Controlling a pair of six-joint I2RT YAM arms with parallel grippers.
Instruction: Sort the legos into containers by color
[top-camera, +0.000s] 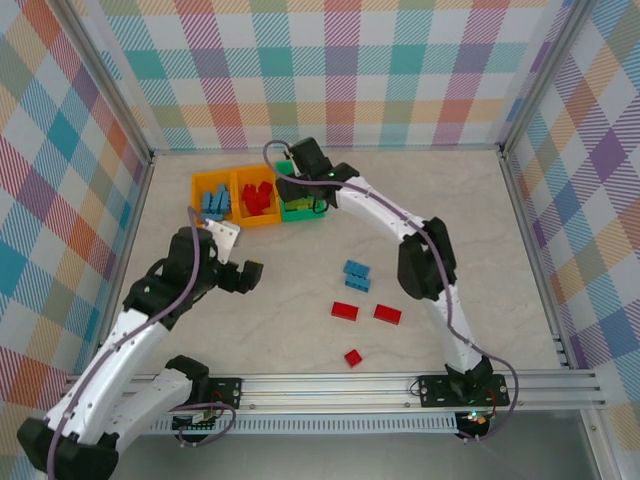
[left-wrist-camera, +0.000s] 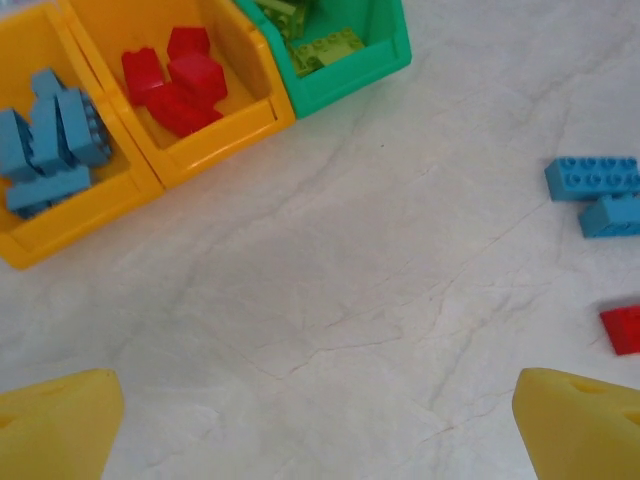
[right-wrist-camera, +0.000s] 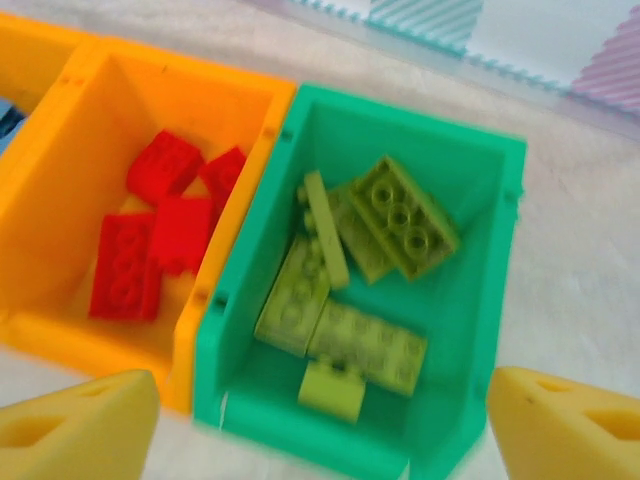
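From above, the right gripper (top-camera: 303, 188) is hovering over the green bin (top-camera: 298, 213), which is sitting at the right end of the row, joined to the middle bin (top-camera: 258, 222) and the end bin (top-camera: 200, 180). The left gripper (top-camera: 225, 240) is hanging just beside the end bin. On the table (top-camera: 300, 340), two blue bricks (top-camera: 357, 275) are lying side by side and touching. Three red bricks (top-camera: 387, 314) are lying scattered nearer the bases.

At the left wrist, the fingers (left-wrist-camera: 60, 425) are standing wide apart over bare table, pinching nothing. The end bin is holding about four blue bricks and the middle bin about four red.

At the right wrist, the fingers (right-wrist-camera: 570, 420) are also spreading wide, straddling the green bin's near wall and gripping nothing. About six lime bricks (right-wrist-camera: 405, 215) are lying inside. This looks like a drop-off ending. To do it well, the arm should be rising straight up, clearing the rim, before swinging toward the five loose bricks.
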